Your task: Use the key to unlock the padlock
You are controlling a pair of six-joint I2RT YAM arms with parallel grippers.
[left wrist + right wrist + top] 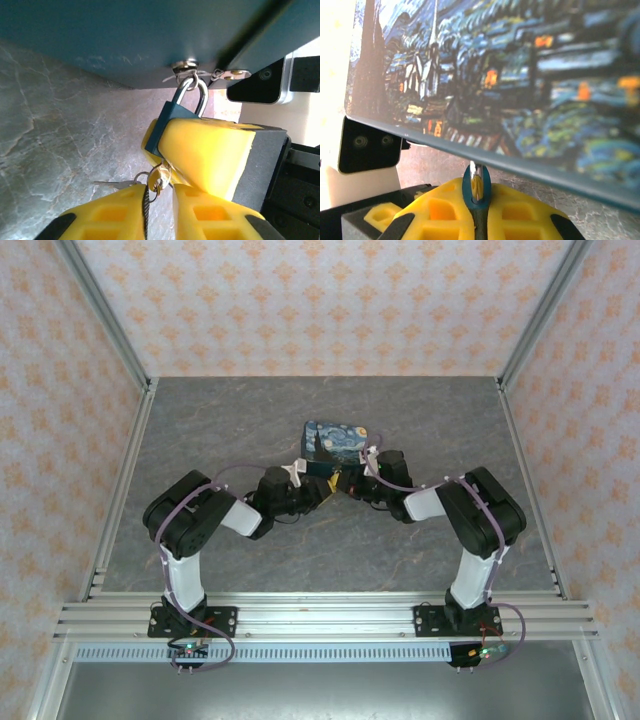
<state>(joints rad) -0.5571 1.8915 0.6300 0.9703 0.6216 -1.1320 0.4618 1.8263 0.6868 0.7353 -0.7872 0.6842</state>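
Observation:
The small dark-blue padlock point(166, 123) hangs by its silver shackle point(199, 95) from the hasp point(189, 65) on the patterned blue box point(335, 443). My right gripper point(352, 480) is shut on the lock body, its yellow fingers point(205, 150) clamping both sides; the lock's edge point(478, 212) shows between them in the right wrist view. The key point(162, 176) sticks out of the lock's underside with a ring point(141, 176) on it. My left gripper point(159, 197) sits just below the key head, fingers a narrow gap apart.
A second key point(112, 184) hangs off the ring to the left, over the grey marbled table point(60, 130). The box's painted face point(520, 75) stands close over the right gripper. Aluminium frame rails point(320, 615) run along the near edge, with patterned walls around.

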